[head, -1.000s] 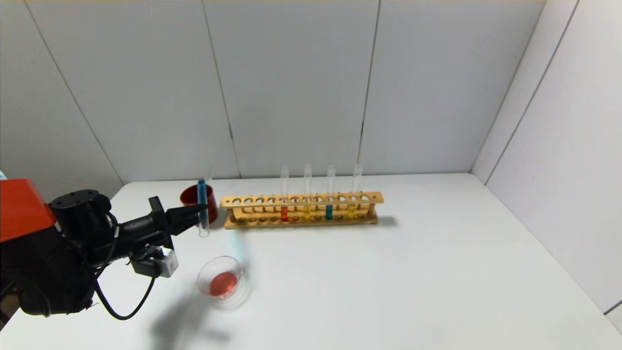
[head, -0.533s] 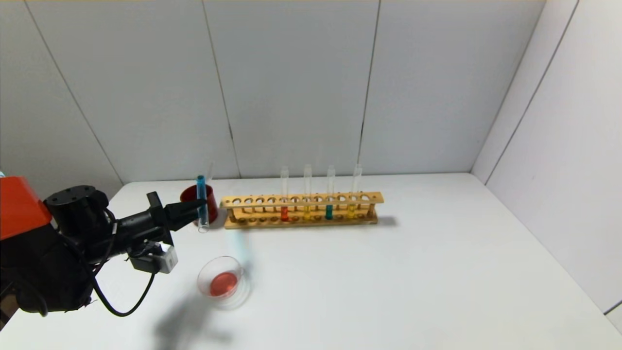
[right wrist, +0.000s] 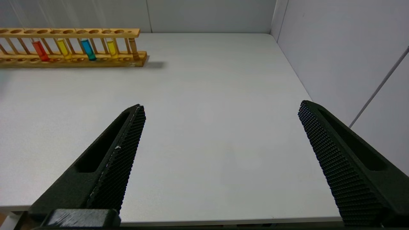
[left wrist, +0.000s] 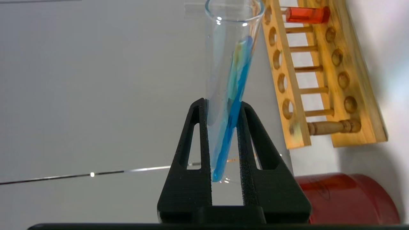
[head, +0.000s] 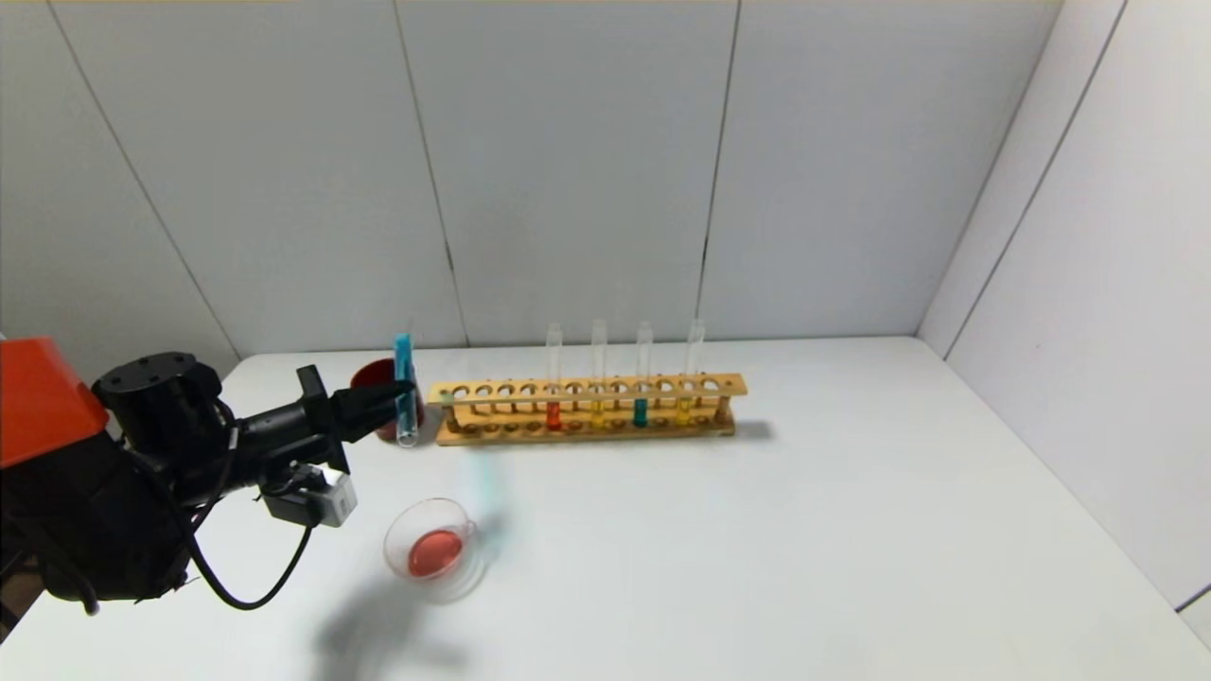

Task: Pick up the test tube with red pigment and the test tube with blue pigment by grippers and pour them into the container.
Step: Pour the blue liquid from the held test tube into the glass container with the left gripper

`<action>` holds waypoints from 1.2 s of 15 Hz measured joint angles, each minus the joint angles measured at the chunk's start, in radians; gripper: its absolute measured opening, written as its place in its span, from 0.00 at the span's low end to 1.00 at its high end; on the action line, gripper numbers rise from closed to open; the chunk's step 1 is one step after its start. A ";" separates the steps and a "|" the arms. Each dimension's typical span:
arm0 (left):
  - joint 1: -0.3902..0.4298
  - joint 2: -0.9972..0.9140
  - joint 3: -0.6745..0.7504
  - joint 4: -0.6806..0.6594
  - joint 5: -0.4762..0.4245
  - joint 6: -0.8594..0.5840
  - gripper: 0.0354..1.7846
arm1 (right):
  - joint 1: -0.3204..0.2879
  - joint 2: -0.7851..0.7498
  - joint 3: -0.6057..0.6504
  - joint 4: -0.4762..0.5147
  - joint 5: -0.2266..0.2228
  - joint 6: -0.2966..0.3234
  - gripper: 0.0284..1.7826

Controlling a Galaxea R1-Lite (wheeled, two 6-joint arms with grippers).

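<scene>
My left gripper is shut on the test tube with blue pigment and holds it nearly level above the table, in front of the red cup and just left of the rack's end. In the left wrist view the fingers clamp the tube, and blue liquid streaks along its inside. The container, a clear glass dish, holds red liquid and sits on the table below and in front of the gripper. A test tube with red pigment stands in the rack. My right gripper is open and empty over bare table.
The wooden rack also holds two yellow tubes and a teal one. A dark red cup stands behind the held tube. Grey walls close the back and right.
My left gripper has carried the blue tube up and a little right, toward the red cup and the rack's left end. The dish and rack have not moved.
</scene>
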 joint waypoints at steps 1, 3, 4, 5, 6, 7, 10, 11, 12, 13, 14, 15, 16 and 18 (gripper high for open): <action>-0.001 0.000 -0.007 0.000 0.000 0.000 0.15 | 0.000 0.000 0.000 0.000 0.000 0.000 0.98; -0.003 0.000 -0.015 0.000 0.000 0.000 0.15 | -0.001 0.000 0.000 0.000 0.000 0.000 0.98; -0.003 0.001 -0.016 0.000 0.000 0.001 0.15 | -0.001 0.000 0.000 0.000 0.000 0.000 0.98; -0.003 0.003 -0.018 0.000 0.000 0.001 0.15 | 0.000 0.000 0.000 0.000 0.000 0.000 0.98; -0.003 0.004 -0.018 0.000 0.000 0.001 0.15 | 0.000 0.000 0.000 0.000 0.000 0.000 0.98; -0.003 0.006 -0.019 0.000 0.000 0.000 0.15 | 0.000 0.000 0.000 0.000 0.000 0.000 0.98; 0.000 0.011 -0.025 0.000 0.000 0.000 0.15 | 0.000 0.000 0.000 0.000 0.000 0.000 0.98; 0.000 0.013 -0.025 0.000 0.000 0.000 0.15 | 0.000 0.000 0.000 0.000 0.000 0.000 0.98; 0.000 0.014 -0.025 0.000 0.000 0.002 0.15 | 0.000 0.000 0.000 0.000 0.000 0.000 0.98; 0.001 0.017 -0.025 0.000 -0.001 0.003 0.15 | 0.000 0.000 0.000 0.000 0.000 0.000 0.98; 0.001 0.019 -0.024 0.000 -0.001 0.003 0.15 | -0.001 0.000 0.000 0.000 0.000 0.000 0.98; 0.001 0.022 -0.024 0.000 0.000 0.002 0.15 | -0.001 0.000 0.000 0.000 0.000 0.000 0.98; 0.001 0.023 -0.024 0.000 -0.001 0.002 0.15 | 0.000 0.000 0.000 0.000 0.000 0.000 0.98; 0.001 0.027 -0.023 0.000 -0.001 0.003 0.15 | 0.000 0.000 0.000 0.000 0.000 0.000 0.98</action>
